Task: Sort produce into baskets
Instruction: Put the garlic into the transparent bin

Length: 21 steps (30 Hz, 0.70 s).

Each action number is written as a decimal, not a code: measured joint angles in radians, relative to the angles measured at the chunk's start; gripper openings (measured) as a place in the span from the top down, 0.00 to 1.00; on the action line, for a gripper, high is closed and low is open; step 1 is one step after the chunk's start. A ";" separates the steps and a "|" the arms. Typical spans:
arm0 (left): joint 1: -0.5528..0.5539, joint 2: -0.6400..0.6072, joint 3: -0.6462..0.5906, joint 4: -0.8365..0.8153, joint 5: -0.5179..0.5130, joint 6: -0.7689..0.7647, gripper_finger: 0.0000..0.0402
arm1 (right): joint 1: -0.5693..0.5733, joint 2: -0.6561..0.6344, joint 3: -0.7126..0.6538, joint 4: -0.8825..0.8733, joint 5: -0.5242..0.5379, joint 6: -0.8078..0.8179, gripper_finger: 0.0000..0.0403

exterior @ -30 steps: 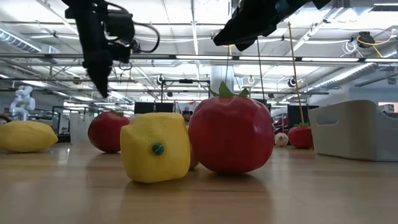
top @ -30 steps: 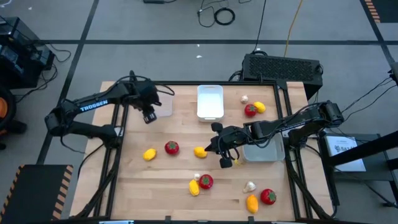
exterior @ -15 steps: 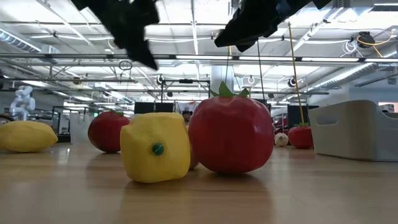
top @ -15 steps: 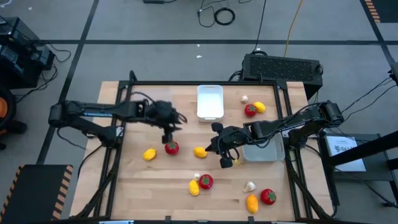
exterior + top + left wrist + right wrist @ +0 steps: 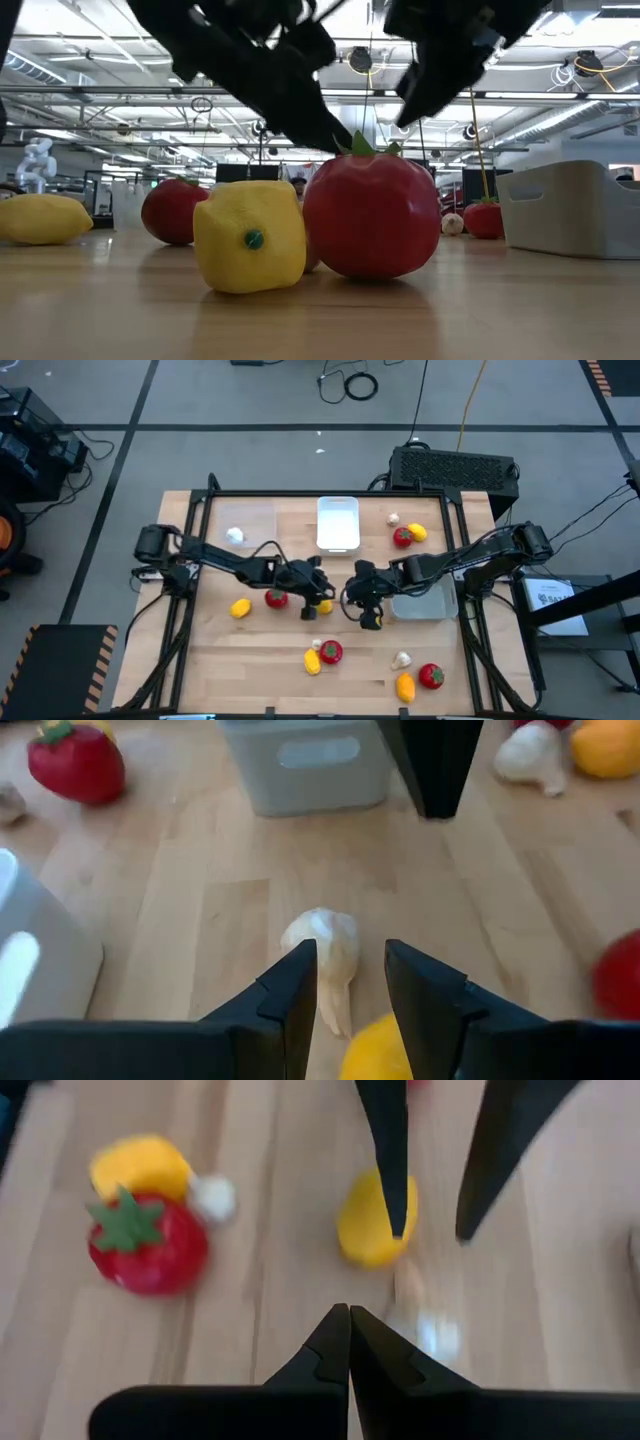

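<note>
Near the middle of the counter point(image 5: 250, 655) lies a whitish garlic bulb point(image 5: 322, 945), resting on its side on the bare wood. A yellow fruit point(image 5: 322, 603) sits just beside it. The left claw point(image 5: 311, 596) hangs low over this pair with its fingers point(image 5: 290, 990) apart, and the bulb lies in line with the gap, just ahead of the tips. Whether the claw is meant for the bulb or the fruit cannot be told.

The bulb looks like a light, hard plastic toy, smooth and lumpy, so it would likely roll or squirt out of a shallow pinch. A hold across its fat middle, taken low to the wood, seems safest. The nearby fruit could be nudged by one finger as the claw comes down.

Close by, the right claw point(image 5: 366, 606) hovers with its fingers pressed together and nothing between them. Behind it sits the grey basket point(image 5: 425, 608). The white basket point(image 5: 338, 523) stands at the far edge, and the clear basket point(image 5: 262, 518) beside it already holds one garlic point(image 5: 235, 536). A tomato point(image 5: 276, 597) rests under the left arm.
</note>
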 joint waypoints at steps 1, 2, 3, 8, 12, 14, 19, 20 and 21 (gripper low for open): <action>0.003 0.016 0.010 0.005 0.000 0.000 0.68 | 0.000 0.000 0.000 -0.029 0.000 0.021 1.00; 0.003 0.029 0.019 0.006 -0.001 0.001 0.68 | 0.000 0.000 0.000 -0.054 0.000 0.043 1.00; 0.004 0.041 0.027 0.006 -0.001 0.007 0.68 | 0.000 0.000 0.000 -0.073 0.000 0.062 1.00; 0.002 0.096 0.079 -0.025 0.000 0.050 0.68 | 0.003 0.000 0.000 -0.146 0.000 0.134 1.00; 0.003 0.143 0.168 -0.135 0.001 0.045 0.68 | 0.003 0.000 0.000 -0.160 0.000 0.161 1.00; 0.002 0.162 0.229 -0.208 0.007 0.044 0.65 | 0.003 0.000 0.000 -0.158 0.000 0.162 1.00; -0.014 0.216 0.368 -0.362 -0.010 0.045 0.52 | 0.003 -0.001 0.000 -0.171 0.000 0.163 1.00; -0.016 0.228 0.382 -0.371 -0.017 0.045 0.49 | 0.004 -0.003 0.000 -0.182 0.000 0.163 1.00; -0.018 0.237 0.387 -0.376 -0.024 0.045 0.46 | 0.006 -0.006 0.000 -0.196 0.001 0.165 1.00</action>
